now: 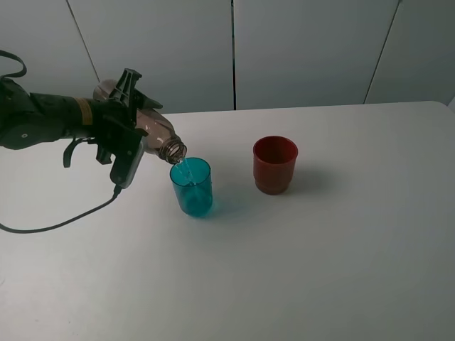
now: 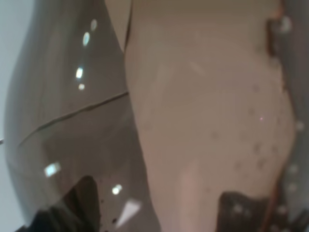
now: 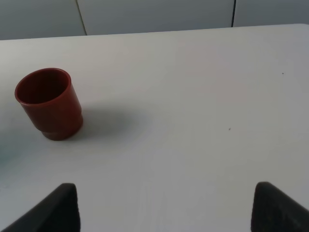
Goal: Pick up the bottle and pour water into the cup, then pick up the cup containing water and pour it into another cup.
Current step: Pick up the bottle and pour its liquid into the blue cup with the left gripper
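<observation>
Item 1, bottle: we record it off the bench, held in the air at the left of the scene. Its long axis slants from the base, high and far-left, down to the neck, near-right. The open mouth points right and downward, lower than the base, just above the far-left rim of the teal cup. A thin stream of water seems to run into that cup.

Item 2, left hand: pinching the bottle round its body. The tinted bottle wall fills its wrist view.

Item 3, teal cup: upright on the bench, left of centre.

Item 4, red cup: upright, right of the teal cup and apart from it.

Item 5, right hand: fingers spread wide, holding nothing, over the bench, the red cup ahead and well apart.

Item 6, cable: black, trailing over the bench at the near left.
</observation>
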{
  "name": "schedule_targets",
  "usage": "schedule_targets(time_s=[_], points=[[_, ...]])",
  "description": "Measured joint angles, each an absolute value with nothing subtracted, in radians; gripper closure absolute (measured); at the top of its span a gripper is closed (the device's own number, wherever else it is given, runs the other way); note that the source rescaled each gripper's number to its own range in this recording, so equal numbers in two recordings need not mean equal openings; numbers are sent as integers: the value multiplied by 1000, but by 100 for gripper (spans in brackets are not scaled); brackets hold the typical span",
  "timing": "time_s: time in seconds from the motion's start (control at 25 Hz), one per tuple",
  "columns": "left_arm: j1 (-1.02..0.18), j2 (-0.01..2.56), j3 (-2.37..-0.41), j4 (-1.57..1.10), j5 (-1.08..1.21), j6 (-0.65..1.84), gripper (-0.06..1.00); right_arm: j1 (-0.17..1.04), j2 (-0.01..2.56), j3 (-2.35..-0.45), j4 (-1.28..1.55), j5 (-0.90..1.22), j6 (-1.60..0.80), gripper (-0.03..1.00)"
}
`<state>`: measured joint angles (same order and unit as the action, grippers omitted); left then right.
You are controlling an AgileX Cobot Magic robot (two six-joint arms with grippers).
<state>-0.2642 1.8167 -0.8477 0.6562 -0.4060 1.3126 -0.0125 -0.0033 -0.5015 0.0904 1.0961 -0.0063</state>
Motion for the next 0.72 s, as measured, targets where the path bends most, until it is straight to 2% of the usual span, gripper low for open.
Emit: schedule_targets(time_s=[0.72], points=[[-264,1817,-897,659,-406,1343,90,-12,-3,-501,90,1096,-6,-3]])
